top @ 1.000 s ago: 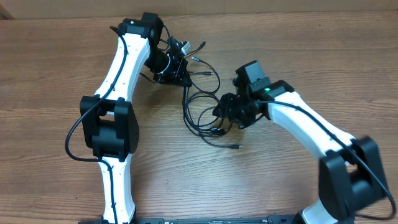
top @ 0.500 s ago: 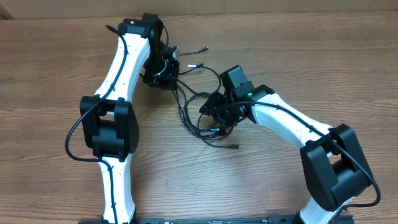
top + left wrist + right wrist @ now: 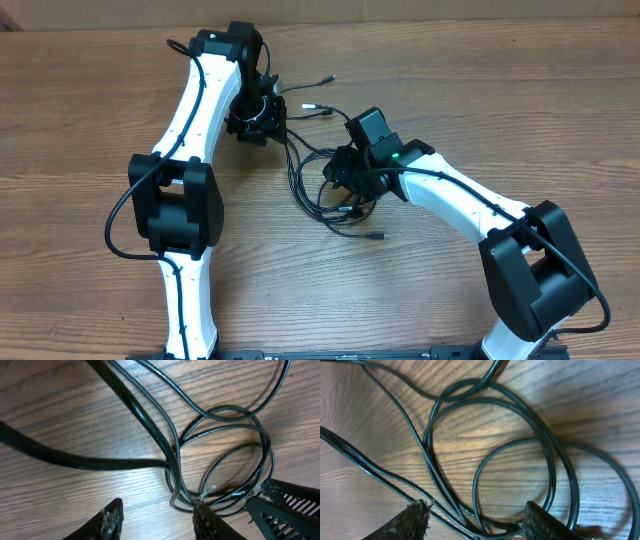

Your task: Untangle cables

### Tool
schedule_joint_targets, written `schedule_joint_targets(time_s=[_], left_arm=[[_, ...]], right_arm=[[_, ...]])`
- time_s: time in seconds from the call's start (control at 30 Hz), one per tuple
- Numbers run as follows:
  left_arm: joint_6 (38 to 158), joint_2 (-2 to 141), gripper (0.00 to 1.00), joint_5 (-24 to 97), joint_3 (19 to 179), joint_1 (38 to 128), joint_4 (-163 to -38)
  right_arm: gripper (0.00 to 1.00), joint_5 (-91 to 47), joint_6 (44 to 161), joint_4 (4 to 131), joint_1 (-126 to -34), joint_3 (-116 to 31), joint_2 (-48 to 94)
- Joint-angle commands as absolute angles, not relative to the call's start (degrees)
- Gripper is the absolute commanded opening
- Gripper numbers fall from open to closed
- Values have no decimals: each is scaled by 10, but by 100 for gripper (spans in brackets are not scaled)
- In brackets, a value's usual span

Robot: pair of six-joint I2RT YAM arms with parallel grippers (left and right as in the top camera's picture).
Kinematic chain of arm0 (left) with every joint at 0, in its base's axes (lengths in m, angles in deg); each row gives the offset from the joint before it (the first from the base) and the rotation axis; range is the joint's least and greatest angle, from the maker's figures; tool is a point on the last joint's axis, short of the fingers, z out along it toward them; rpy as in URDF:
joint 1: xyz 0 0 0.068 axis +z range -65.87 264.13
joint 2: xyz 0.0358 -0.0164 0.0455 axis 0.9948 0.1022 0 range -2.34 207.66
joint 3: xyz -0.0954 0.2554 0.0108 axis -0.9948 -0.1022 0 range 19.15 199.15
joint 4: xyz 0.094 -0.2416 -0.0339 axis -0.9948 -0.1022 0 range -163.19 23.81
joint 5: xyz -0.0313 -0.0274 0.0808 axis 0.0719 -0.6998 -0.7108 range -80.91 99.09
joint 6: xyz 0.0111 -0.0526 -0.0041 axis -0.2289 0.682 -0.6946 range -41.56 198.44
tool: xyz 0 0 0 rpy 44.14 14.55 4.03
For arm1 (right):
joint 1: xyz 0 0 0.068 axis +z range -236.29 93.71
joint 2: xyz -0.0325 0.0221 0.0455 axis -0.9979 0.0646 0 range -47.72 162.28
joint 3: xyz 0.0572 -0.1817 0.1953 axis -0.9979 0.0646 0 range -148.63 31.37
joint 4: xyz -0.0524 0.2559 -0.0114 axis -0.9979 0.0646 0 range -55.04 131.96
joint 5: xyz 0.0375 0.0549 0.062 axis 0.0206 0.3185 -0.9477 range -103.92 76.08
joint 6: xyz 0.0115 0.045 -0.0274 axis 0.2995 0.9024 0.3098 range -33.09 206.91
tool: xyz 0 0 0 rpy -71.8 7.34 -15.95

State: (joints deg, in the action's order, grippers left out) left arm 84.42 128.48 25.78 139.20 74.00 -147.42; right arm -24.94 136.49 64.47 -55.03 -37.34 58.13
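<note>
The cables (image 3: pixel 305 175) are thin black cords lying in a loose tangle of loops on the wooden table between the two arms. My left gripper (image 3: pixel 268 128) sits at the tangle's upper left. In the left wrist view it (image 3: pixel 159 520) is open and the cable loops reach into the gap between its fingers, close beside its right finger (image 3: pixel 205 520). My right gripper (image 3: pixel 340 180) hangs low over the tangle's right side. The right wrist view shows it (image 3: pixel 480 521) open, with several cable strands (image 3: pixel 465 389) running across the gap between its fingers.
Loose plug ends lie at the back (image 3: pixel 325 78), (image 3: pixel 318 103), and another lies toward the front (image 3: pixel 378 237). The right gripper's fingertips (image 3: pixel 285 507) show at the right edge of the left wrist view, close to the left one. Wooden table (image 3: pixel 500 100) all round.
My left gripper has opened and let go of the cables it held; they still arch up off the table. The right arm has swung left and back, closer to the tangle.
</note>
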Motion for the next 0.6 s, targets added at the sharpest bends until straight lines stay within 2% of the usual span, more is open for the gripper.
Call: schedule_joint_targets(time_s=[0.0, 0.13, 0.23, 0.3, 0.43, 0.57], left_arm=[[866, 1276, 45, 250, 1387, 736, -1463], [875, 1276, 44, 246, 1349, 736, -1436], [885, 1276, 27, 183, 1315, 737, -1427], [912, 1277, 20, 111, 1297, 740, -1428], [972, 1277, 18, 16, 1268, 751, -1420], [947, 1277, 19, 98, 1255, 762, -1409]], right_arm=[[60, -229, 1359, 641, -549, -372, 587], [60, -229, 1359, 641, -548, -372, 587], [60, -230, 1359, 641, -549, -372, 587], [60, -237, 1337, 636, -548, -372, 587], [60, -292, 1242, 611, -548, -372, 587], [60, -299, 1228, 609, -548, -372, 587]])
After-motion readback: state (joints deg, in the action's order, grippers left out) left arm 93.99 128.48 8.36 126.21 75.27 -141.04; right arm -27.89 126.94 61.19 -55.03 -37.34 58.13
